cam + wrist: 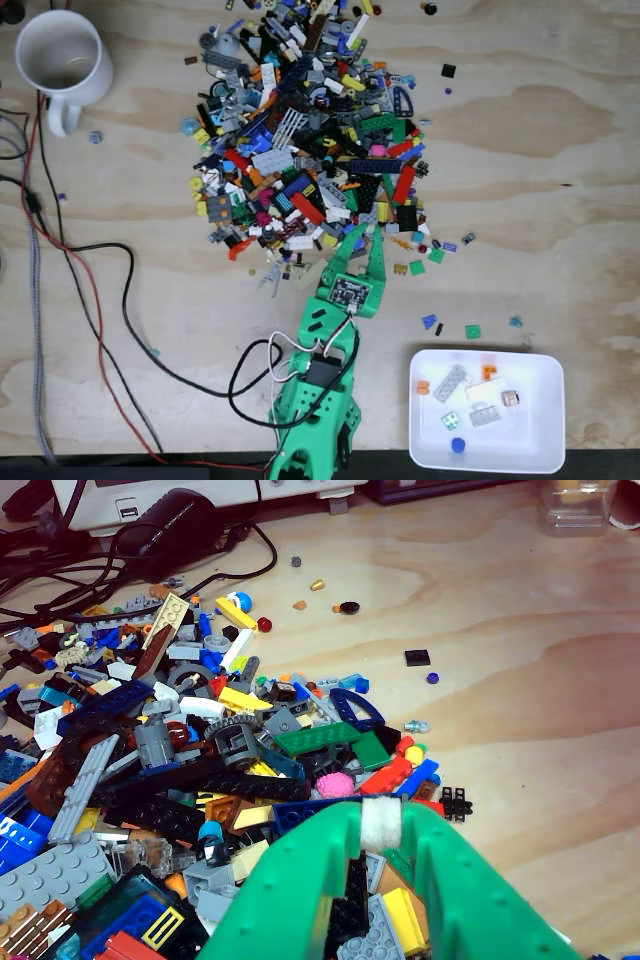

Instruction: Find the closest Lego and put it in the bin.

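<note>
Standing at the lower edge of the brick pile (310,130) in the fixed view, the gripper (365,230) points up-picture from the green arm (318,400). Its two fingers are drawn together at the tips. In the wrist view the gripper (380,815) shows as two green fingers converging on a white pad (380,825) at their apex. Dark and grey bricks are seen through the gap lower down. Whether anything is pinched at the tips cannot be told.

Immediately around the tips, the wrist view shows a pink knobbly piece (337,783), red and blue bricks, and long black beams of the pile (200,750).

The Lego (450,421), a tiny light-green squarish piece with a pale centre, lies inside the bin (535,440), toward its lower left part. It is well apart from the gripper, down and to the right of it in the fixed view. The bin, a shallow white tray, sits on the surface (560,200) at the lower right, just right of the arm's base. Also inside it:
- two grey plates (450,382)
- orange pieces (488,371)
- a small round blue piece (458,445) just below the Lego

Between pile and bin, loose items lie scattered on the surface, among them darker green tiles (472,331) and a blue piece (429,321). A white mug (62,60) stands at the upper left of the fixed view. Black and red cables (100,300) run down the left side.
</note>
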